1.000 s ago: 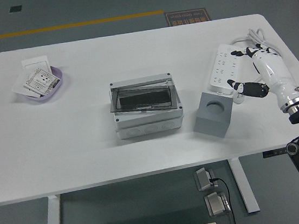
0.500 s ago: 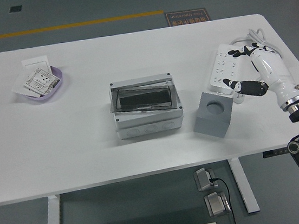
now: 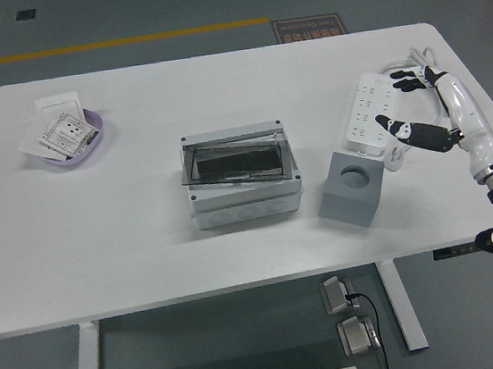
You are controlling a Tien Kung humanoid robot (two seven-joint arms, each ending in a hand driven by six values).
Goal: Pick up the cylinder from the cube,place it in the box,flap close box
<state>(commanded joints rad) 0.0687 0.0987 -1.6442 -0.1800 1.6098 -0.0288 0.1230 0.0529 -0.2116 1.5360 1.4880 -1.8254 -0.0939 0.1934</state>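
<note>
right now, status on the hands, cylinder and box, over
Right hand open, holding nothing, over the power strip. Left arm out of view. Cylinder not visible; cube beside the box. Nothing in the way.

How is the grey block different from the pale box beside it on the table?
The grey cube is darker and smaller; the box is light grey and wider. The cube has a round hole in its top, while the box has a rectangular opening with a dark see-through flap over it. The cube sits turned at an angle; the box lies nearly square to the table edge. Both rest on the white table.
</note>
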